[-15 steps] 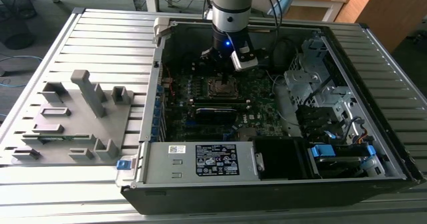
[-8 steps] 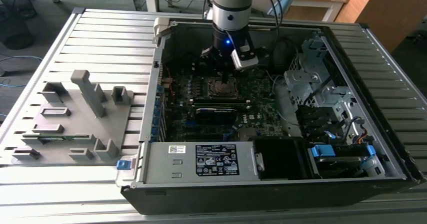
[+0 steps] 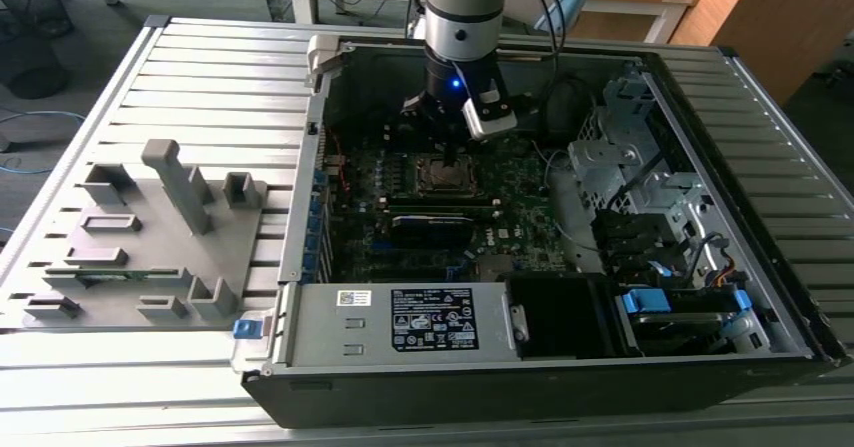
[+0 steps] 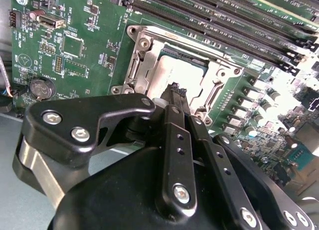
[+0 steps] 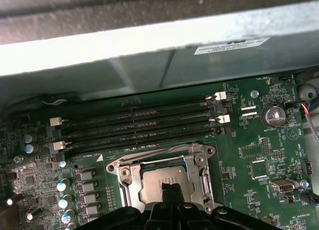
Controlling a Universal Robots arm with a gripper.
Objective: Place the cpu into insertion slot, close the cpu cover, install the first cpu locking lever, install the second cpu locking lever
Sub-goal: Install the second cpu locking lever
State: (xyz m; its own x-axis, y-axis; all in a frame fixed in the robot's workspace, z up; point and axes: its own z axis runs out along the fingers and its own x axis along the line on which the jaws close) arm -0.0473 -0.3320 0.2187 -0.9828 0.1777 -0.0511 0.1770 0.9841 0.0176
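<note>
Silver-grey metal tells you where things stand: the cpu (image 4: 182, 75) already lies flat in the insertion slot (image 5: 130, 176), with the cpu cover (image 4: 142, 53) down around it as a thin frame, its window showing the chip's top. Your hand (image 4: 175, 90) hangs just above the near edge of that socket with its 2 fingers (image 4: 174, 135) pressed together and nothing between them.

You appear to be at the closing and locking part of the job. To do it well, keep the closed fingertips square to the frame and press straight down on metal, not on the chip. Watch that the frame sits level on all 4 sides before any lever goes under its catch; a tilted cover would load 1 corner of the chip.

In the exterior view you get the open computer case (image 3: 747, 87) on the slatted worktop (image 3: 80, 387), the arm (image 3: 461, 17) reaching in from the far side, and a grey fixture tray (image 3: 134, 237) to the exterior view's left. In the first wrist view you see the memory slots (image 5: 139, 122) beyond the socket and a coin battery (image 5: 273, 115); whether either lever is latched, you cannot tell.
</note>
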